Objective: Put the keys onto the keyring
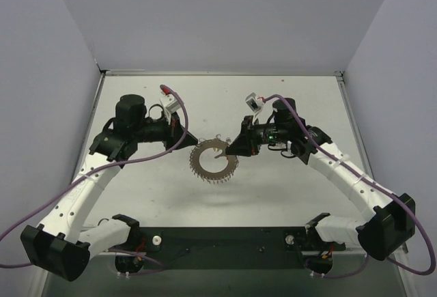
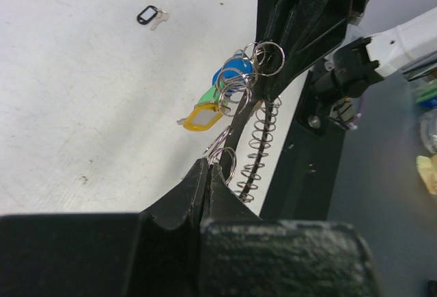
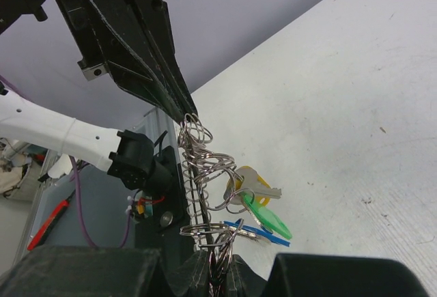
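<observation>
White worktop (image 2: 82, 106) is seen below. The keyring (image 2: 265, 130) is held up in the air, gripped tight by the left fingers (image 2: 184, 194) and the right fingers (image 3: 188, 273). Coloured keys (image 3: 265, 220) are hung on it. It should be held steady so none are dropped.

The white table (image 1: 273, 194) carries one small black-headed key (image 2: 150, 16), lying flat.

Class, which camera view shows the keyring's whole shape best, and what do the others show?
The top external view: the keyring appears whole, a toothed circle with a wide hole. The left wrist view shows only an edge-on coiled stretch of it; the right wrist view likewise, with coloured keys hanging there.
</observation>
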